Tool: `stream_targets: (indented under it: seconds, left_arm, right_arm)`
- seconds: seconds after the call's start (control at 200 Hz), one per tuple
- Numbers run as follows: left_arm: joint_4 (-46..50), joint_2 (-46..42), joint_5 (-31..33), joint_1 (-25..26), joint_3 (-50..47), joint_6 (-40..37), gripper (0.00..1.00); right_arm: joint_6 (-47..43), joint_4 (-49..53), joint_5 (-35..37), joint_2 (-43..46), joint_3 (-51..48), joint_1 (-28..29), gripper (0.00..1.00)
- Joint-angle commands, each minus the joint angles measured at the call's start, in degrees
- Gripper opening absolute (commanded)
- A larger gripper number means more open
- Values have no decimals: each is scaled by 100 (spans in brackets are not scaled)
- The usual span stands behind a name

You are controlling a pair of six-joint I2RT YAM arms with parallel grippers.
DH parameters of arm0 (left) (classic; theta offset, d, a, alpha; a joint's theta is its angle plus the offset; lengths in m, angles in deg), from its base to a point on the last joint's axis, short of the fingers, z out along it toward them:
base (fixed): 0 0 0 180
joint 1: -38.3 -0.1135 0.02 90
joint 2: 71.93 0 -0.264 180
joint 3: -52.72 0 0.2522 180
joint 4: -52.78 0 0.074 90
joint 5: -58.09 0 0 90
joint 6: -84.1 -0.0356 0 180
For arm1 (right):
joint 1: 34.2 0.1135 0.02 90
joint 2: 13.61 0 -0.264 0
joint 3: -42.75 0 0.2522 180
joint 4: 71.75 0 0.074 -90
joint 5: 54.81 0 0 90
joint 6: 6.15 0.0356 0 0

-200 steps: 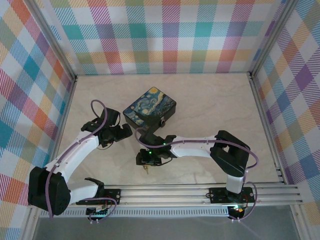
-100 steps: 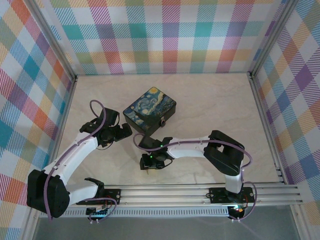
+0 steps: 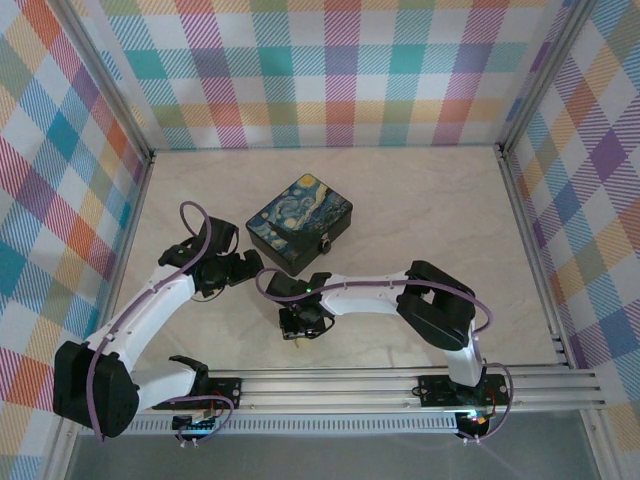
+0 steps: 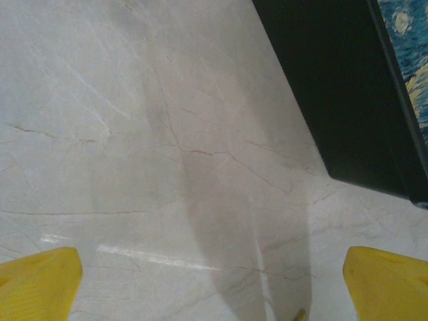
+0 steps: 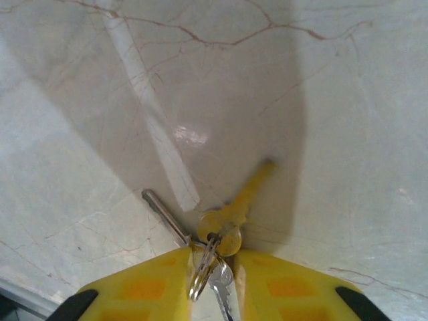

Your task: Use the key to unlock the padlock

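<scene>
Over the last second the right arm has folded in towards the lower middle of the overhead view and its right hand [image 3: 303,325] has sunk over the key [image 3: 296,341], the jaws narrowing from a loose straddle. In the right wrist view the yellow fingertips [image 5: 160,281] now pinch the ring [image 5: 202,273] at the bottom centre of the frame, with the pale gold key [image 5: 237,199] lying flat on the desk [image 3: 420,200] and pointing up and to the right. I judge that the pick-up is at the clamping step: the hand is clenched on the key bunch at its ring end, though how firm the hold is cannot be told while the blade rests on the surface. The padlock [image 3: 326,243] sits at the lower right side of the box [image 3: 300,222], above the right hand and apart from it. The left arm reaches up from the lower left, its left hand [image 3: 240,268] spread wide just left of the box, the fingers [image 4: 40,281] hovering over bare desk.
</scene>
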Motion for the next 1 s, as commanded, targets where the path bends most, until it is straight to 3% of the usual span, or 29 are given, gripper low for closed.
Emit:
stream_targets:
  seconds: [0.0, 0.19, 0.385, 0.66, 0.88, 0.995]
  left_arm:
    - [300, -255, 32, -39, 111, -140, 100]
    - [423, -426, -99, -44, 20, -204, 100]
    - [138, -623, -864, 148, -618, 250, 100]
    - [-544, -695, -1447, 444, -1398, 940, 100]
    - [-1209, -372, -1976, 453, -1593, 1422, 100]
    - [-1425, -190, -2077, 470, -1530, 1700, 95]
  right_arm:
    - [187, 104, 242, -555, -249, 33, 21]
    - [276, -190, 178, -483, -480, 20, 12]
    - [236, -818, 84, -148, -961, -94, 0]
    - [-107, -2139, 21, 625, -1815, -227, 0]
    - [-374, -2391, 71, 1056, -2036, -290, 0]
    - [-531, -2558, 94, 1268, -2164, -308, 0]
